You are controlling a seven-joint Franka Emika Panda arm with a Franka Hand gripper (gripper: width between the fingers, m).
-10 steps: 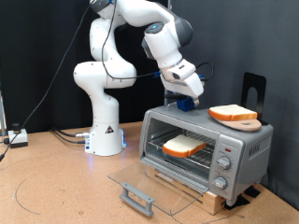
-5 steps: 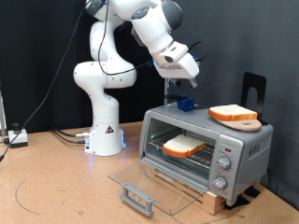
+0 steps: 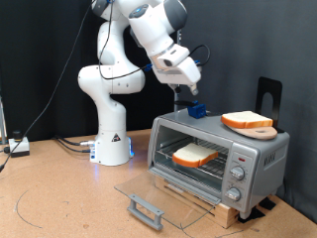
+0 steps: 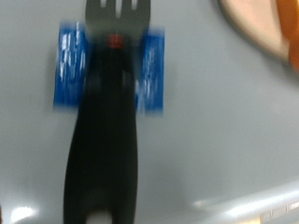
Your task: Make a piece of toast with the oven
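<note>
Oven [image 3: 220,157] sits near the right edge of the worktop [image 3: 59,193], door [image 3: 158,193] dropped fully open and lying flat toward the front edge, grey bar handle [image 3: 146,210] at its outer end. Piece of toast [image 3: 197,155] is inside, flat on the wire rack [image 3: 203,165]. Second slice [image 3: 247,120] rests on a round wooden board [image 3: 260,130] on the oven roof, toward the right end.

Gripper [image 3: 194,97] hangs above the left end of the oven roof, clear of it, over a small blue object [image 3: 198,111] that sits on the roof. Wrist view is blurred: a black spatula-like tool [image 4: 105,131] runs down the frame with the blue holder [image 4: 69,63] either side of it, grey roof surface behind, crust of the second slice [image 4: 266,26] in one corner. Tool is lying across the blue holder on the roof, not clamped between the fingers, which are wide open and clear of it.

Two knobs [image 3: 237,173] on the oven's right front panel. Black stand [image 3: 269,94] behind the oven.
</note>
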